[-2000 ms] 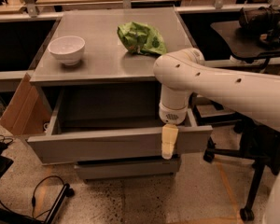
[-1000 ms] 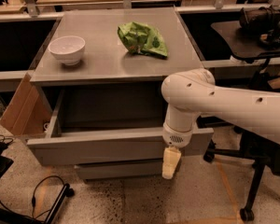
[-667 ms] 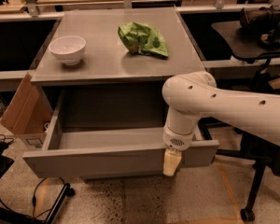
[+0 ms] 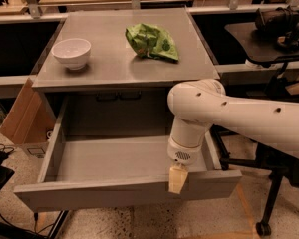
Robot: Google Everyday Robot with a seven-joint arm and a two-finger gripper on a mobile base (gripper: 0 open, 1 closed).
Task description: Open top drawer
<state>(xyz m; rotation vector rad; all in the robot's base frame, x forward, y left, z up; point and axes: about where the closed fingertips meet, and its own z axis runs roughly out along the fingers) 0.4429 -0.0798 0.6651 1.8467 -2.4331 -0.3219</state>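
1. Pincer hung at the front lip of the top drawer, right of centre, its tan tip down over the panel's upper edge. Clenched or released? Could not tell.
2. And that drawer stood far out from under the table, with its flat grey front nearest the camera. The shallow grey inside of the box was in plain sight.
3. White arm came in from the right, crossing above the drawer's right side wall. Its rounded wrist sat over the right part of the box.
4. Room to move: speckled floor lay open just ahead of the drawer front.
5. On the left, a cardboard box leaned close beside the drawer's left wall.
6. On the right, a dark chair stood near, and its wheeled base sat just past the drawer's right front corner.
7. Up on the table, a white bowl sat at the left. A crumpled green bag lay toward the back, right of centre. The two were well apart and back from the front edge.
8. A dark cable trailed across the floor at lower left.
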